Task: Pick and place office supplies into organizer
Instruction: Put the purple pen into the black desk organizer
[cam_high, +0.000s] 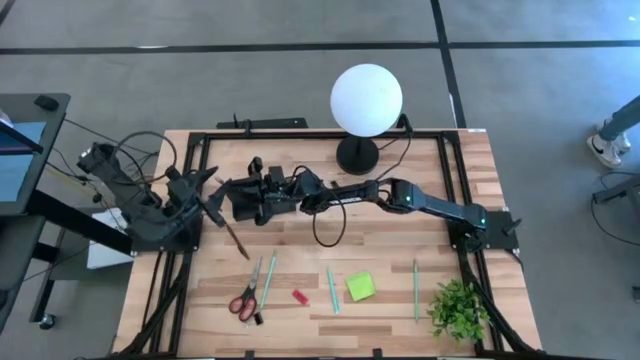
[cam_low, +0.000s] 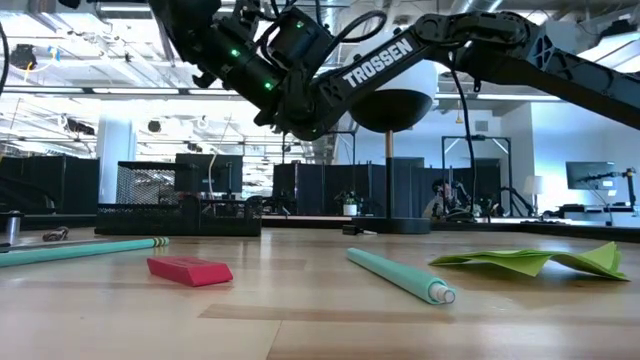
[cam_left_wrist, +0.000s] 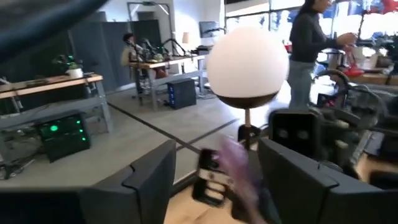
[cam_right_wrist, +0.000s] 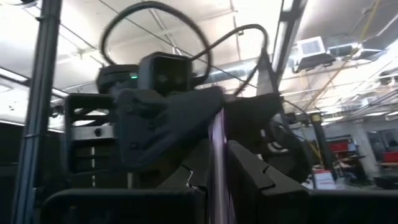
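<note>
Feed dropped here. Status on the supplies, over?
Right gripper shut on pink pen, near organizer. Left gripper open, close opposite. Scissors, sticky pad on table.

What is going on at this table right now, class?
Both arms meet above the black organizer at the table's left-centre. The right gripper pinches a thin pink pen; the left gripper is right beside it. Scissors, teal pens, a red piece and the sticky-note pad still lie on the table.
</note>
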